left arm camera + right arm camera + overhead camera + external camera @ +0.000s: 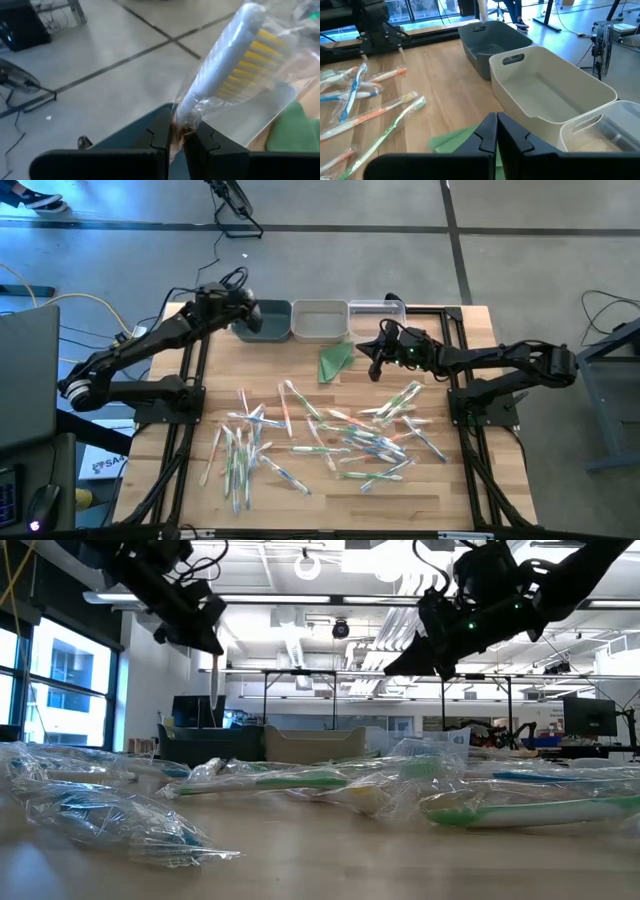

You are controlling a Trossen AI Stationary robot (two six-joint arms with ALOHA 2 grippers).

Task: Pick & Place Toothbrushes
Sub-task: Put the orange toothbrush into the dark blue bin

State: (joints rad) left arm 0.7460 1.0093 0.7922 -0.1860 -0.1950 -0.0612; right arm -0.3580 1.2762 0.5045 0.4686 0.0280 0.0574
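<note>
Many wrapped toothbrushes (330, 435) lie scattered flat on the wooden table (270, 500); they also show in the right wrist view (370, 107). My left gripper (244, 315) hangs above the dark grey bin (268, 322) at the far edge, shut on one wrapped toothbrush (235, 60) with a white head and yellow bristles. My right gripper (377, 352) hovers shut and empty (496, 131) just right of a folded green cloth (335, 360). My left gripper pinches the wrapped toothbrush between its two fingers at the stem just behind the head (184, 114), through the clear wrapper. The head (245, 47) sticks out beyond the fingertips. The brush is lifted clear of the table; the rest of its handle is hidden by the fingers.
Three bins stand in a row at the far edge: dark grey, beige (320, 320) and clear (378, 312). The green cloth (455, 142) lies below my right fingers. Black frame rails (190, 430) run along both table sides.
</note>
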